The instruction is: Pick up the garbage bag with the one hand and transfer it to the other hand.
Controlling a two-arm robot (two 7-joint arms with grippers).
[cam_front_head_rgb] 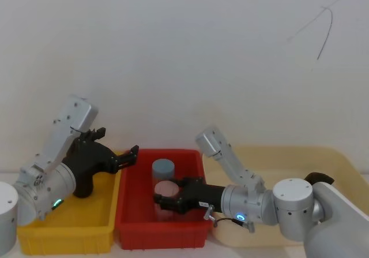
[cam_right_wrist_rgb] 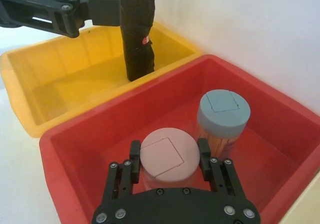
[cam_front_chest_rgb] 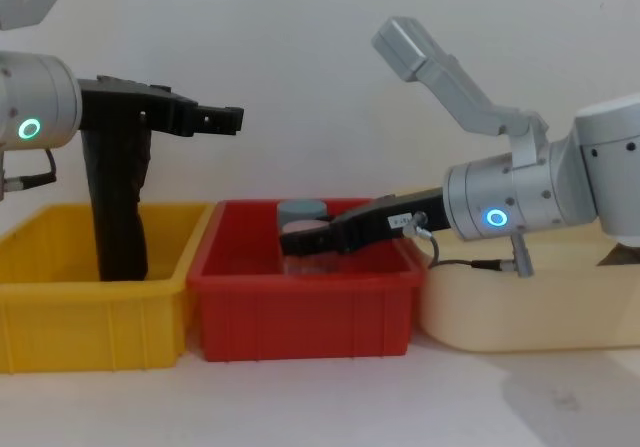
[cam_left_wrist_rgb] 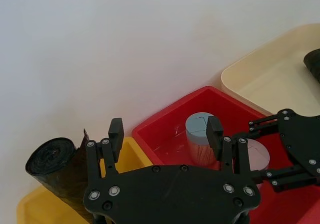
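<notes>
Garbage bag (cam_front_chest_rgb: 118, 207) upright in yellow bin (cam_front_chest_rgb: 60, 312), lower end inside it, beside left gripper (cam_front_chest_rgb: 205, 119) with fingers spread, empty. Right gripper (cam_right_wrist_rgb: 169, 166) down in red bin (cam_right_wrist_rgb: 90, 149), fingers apart around pink-lidded jar (cam_right_wrist_rgb: 168, 155), next to blue-lidded jar (cam_right_wrist_rgb: 223, 115).

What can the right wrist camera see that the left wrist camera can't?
Right wrist, not left: the bag's red-and-white label and the yellow bin's floor. Left wrist, not right: the bag's rolled top end and a second black roll in the cream tub. Both: the red bin, blue-lidded jar, pink-lidded jar, left pincer, right pincer.
</notes>
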